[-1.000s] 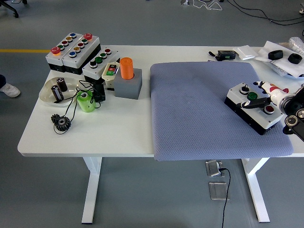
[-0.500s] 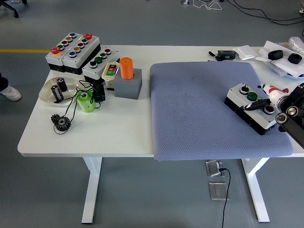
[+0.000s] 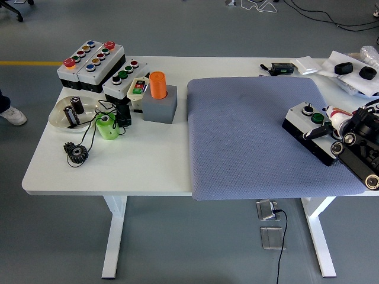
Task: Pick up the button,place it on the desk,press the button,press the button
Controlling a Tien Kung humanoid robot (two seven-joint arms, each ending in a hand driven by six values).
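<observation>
A white-topped, black-sided button box [image 3: 302, 123] lies at the right side of the blue-grey mat [image 3: 249, 136]. A black knob [image 3: 307, 109] and a green button [image 3: 317, 116] show on its top. My right hand [image 3: 339, 137] reaches in from the right edge and covers the box's right end. One black finger [image 3: 317, 131] lies across the top face, and the hand is closed around that end. The red button is hidden under the hand. No left arm shows.
At the back left of the white table [image 3: 136, 171] stand several button panels [image 3: 90, 59], an orange cylinder [image 3: 157, 84] in a grey block, a bowl [image 3: 59, 115] with batteries, a green cup [image 3: 106, 126] and a black gear [image 3: 77, 153]. Bags and black parts [image 3: 349, 71] lie back right.
My right hand has moved left and down onto the box's right end, now covering the red button. The box has shifted slightly up and to the right.
</observation>
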